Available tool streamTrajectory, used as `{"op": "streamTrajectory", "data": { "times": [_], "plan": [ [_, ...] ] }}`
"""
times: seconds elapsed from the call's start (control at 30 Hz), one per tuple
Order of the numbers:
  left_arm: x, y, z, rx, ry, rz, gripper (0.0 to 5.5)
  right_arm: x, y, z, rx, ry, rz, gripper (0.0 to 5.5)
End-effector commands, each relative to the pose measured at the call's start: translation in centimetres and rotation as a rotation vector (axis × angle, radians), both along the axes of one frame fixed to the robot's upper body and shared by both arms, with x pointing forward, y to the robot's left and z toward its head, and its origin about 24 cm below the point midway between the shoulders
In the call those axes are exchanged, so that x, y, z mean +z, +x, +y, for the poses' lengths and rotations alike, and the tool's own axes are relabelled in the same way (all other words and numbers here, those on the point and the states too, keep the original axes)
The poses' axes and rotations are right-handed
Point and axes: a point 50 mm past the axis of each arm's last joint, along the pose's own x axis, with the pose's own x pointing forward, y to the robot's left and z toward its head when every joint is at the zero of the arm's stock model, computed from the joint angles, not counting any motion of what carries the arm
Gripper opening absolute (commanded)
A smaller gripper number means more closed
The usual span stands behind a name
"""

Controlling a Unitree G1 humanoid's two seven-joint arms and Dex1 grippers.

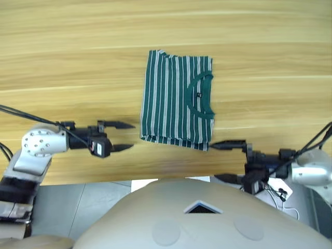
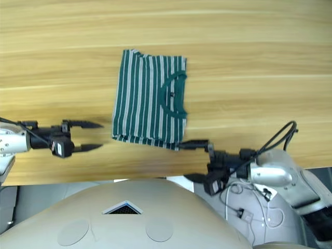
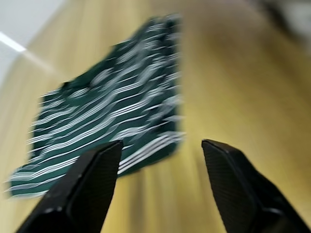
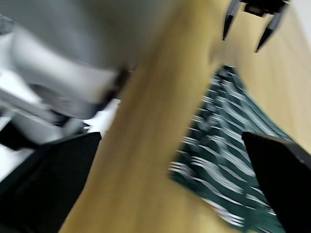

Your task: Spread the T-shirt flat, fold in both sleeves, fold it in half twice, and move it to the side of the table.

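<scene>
A green T-shirt with white stripes [image 1: 174, 101] lies folded into a narrow rectangle on the wooden table [image 1: 62, 62], its collar facing up on the right half. My left gripper [image 1: 124, 136] hovers open just left of the shirt's near corner, holding nothing. My right gripper [image 1: 225, 162] stands open at the table's near edge, right of the shirt's near right corner, one finger by the hem. In the left wrist view the shirt [image 3: 112, 111] lies ahead of the open fingers [image 3: 92, 179]. The right wrist view shows the shirt [image 4: 233, 165] between its fingers [image 4: 277, 170], with the left gripper [image 4: 248, 22] beyond.
Bare wood stretches wide on both sides of the shirt and behind it. The table's near edge [image 1: 145, 180] runs just below both grippers, with grey floor past it. Loose cables [image 2: 244, 207] hang beside my right arm.
</scene>
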Motion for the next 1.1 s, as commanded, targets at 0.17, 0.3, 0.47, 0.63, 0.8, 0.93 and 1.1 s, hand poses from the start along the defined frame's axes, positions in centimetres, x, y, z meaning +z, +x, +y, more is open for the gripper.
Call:
{"op": "streamTrajectory", "data": {
  "times": [0.17,0.3,0.47,0.63,0.8,0.93,1.1],
  "plan": [
    [-1.8,-0.3,-1.2,-0.057,0.122,-0.045,3.27,-3.1,1.0,-0.1,-0.080,-0.179,-0.051,5.40],
    [-2.3,0.3,-1.6,-0.054,0.132,-0.107,3.27,-3.2,1.5,0.3,-0.112,-0.166,-0.078,5.40],
    [-2.2,1.3,-1.5,-0.027,0.133,-0.159,3.27,-2.9,2.2,0.7,-0.134,-0.135,-0.119,5.40],
    [-1.9,1.6,-1.4,-0.022,0.118,-0.175,3.27,-0.2,1.5,1.7,-0.096,0.025,-0.115,5.40],
    [-1.9,1.9,-1.5,-0.020,0.114,-0.184,3.27,0.6,2.3,1.0,-0.134,0.029,-0.155,5.40],
    [-2.0,1.9,-1.6,-0.024,0.113,-0.184,3.27,0.1,2.6,0.8,-0.146,0.008,-0.158,5.40],
    [-2.2,2.0,-1.7,-0.031,0.120,-0.190,3.27,-1.5,3.6,0.9,-0.173,-0.063,-0.174,5.40]
  ]
}}
